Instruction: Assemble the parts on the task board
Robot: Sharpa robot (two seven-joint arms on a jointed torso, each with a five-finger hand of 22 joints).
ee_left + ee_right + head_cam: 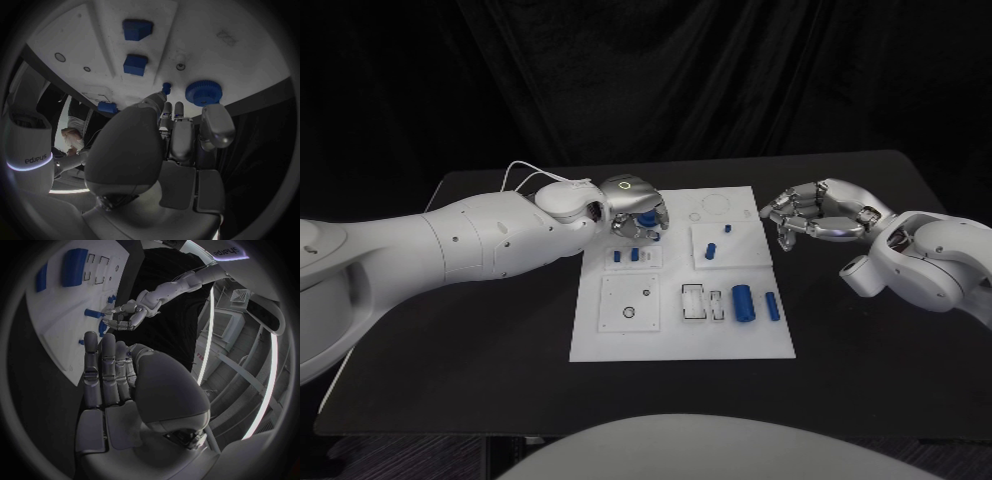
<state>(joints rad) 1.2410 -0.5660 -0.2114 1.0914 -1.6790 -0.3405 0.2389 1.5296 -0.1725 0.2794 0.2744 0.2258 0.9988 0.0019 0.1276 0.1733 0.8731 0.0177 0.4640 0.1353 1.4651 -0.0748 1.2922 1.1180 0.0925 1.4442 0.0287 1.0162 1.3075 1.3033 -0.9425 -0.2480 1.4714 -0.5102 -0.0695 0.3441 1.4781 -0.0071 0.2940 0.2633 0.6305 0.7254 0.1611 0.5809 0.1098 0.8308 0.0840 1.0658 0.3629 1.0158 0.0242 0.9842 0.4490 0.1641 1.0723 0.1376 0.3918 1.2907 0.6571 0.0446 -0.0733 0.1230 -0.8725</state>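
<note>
Head view looks down on a black table (473,330) with the white board (682,335) lying in its middle. Several blue pieces sit on the board: a larger cylinder (743,301) and a thinner one (772,306) side by side near the board's right edge, two small pegs (714,249) on the upper right panel, and two short blocks (625,256) on the upper left panel. A thin white cable (519,172) loops behind the left wrist.

Over the board's upper left corner hangs the left hand (630,212), fingers pointing down at the board, just above the short blocks. From the left wrist camera its fingers (180,131) are stretched toward a blue round knob (202,92) and a small blue peg (166,88), with nothing gripped and the fingers apart.

Off the board's right edge hovers the right hand (812,215), above the bare table, fingers curled inward toward the palm. From its wrist camera the fingers (109,372) lie close together and hold nothing.
</note>
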